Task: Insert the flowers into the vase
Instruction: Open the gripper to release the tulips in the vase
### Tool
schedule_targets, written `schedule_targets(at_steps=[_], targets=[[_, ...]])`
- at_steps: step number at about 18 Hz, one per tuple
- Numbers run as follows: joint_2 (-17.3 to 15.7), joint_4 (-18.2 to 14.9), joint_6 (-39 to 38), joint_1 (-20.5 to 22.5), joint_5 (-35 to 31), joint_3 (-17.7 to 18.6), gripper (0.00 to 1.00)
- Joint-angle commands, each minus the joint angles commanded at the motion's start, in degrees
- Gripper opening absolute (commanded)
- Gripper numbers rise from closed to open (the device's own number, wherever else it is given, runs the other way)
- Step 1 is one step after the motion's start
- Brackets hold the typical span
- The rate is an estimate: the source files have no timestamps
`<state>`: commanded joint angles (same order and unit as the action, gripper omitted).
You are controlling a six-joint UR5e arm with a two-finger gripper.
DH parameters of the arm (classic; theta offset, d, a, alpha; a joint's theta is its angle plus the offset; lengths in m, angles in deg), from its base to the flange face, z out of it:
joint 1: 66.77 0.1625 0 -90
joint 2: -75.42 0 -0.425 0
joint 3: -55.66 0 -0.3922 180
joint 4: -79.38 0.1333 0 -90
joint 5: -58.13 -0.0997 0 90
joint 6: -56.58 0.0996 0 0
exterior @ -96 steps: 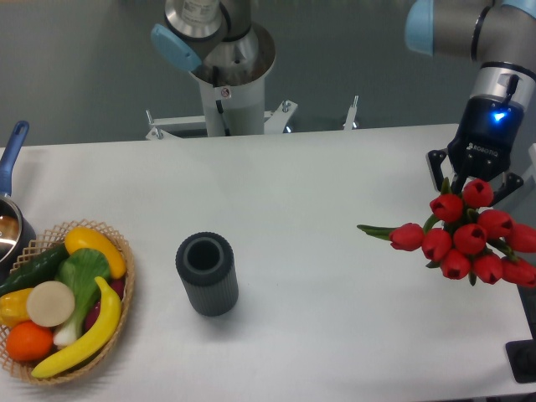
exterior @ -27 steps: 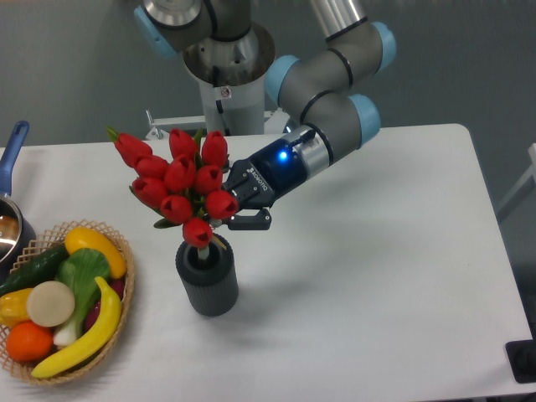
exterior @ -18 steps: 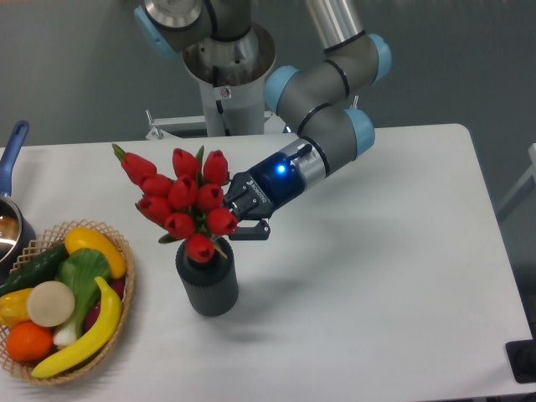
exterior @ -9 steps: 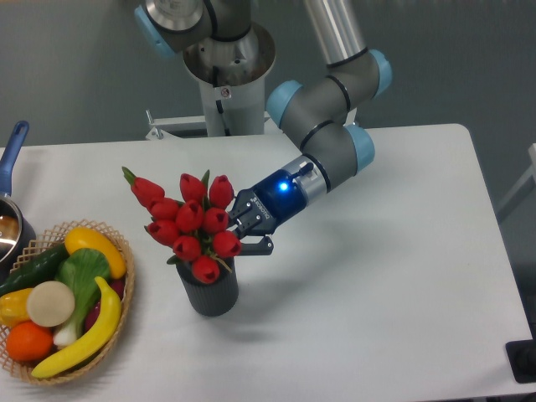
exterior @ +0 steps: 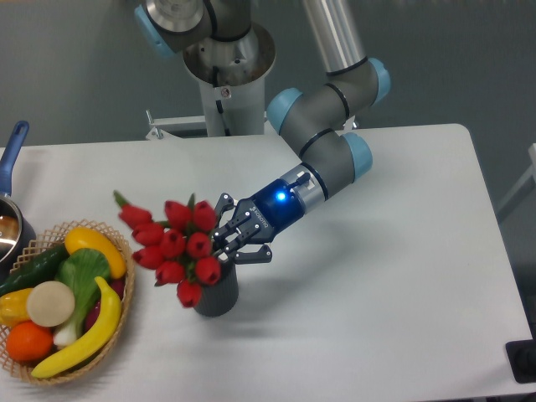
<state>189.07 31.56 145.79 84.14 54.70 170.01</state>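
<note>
Flowers (exterior: 172, 244) had dropped lower since half a second before, stems now inside the vase (exterior: 216, 295), heads leaning left of the fingers (exterior: 233, 241); fingers spread apart, just right of the blooms; fruit basket (exterior: 120, 297) far left on the table (exterior: 368, 276).

White table (exterior: 402, 276) with a rounded far corner, evenly lit, soft shadows. Plain grey wall (exterior: 75, 59) behind. Dark floor past the right edge.
</note>
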Motion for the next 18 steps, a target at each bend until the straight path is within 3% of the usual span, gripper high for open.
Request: schedule_targets(at_steps=[3, 6, 12, 13, 18], targets=[[-0.18, 0.00, 0.09, 0.09, 0.00, 0.09, 0.34], [-0.44, 0.09, 0.09, 0.17, 0.09, -0.09, 0.44], [-1.23, 0.09, 0.26, 0.53, 0.09, 0.35, 0.83], [-1.67, 0.00, 0.26, 0.70, 0.09, 0.35, 0.96], [-4.48, 0.00, 0.79, 2.11, -3.50, 0.79, 1.00]])
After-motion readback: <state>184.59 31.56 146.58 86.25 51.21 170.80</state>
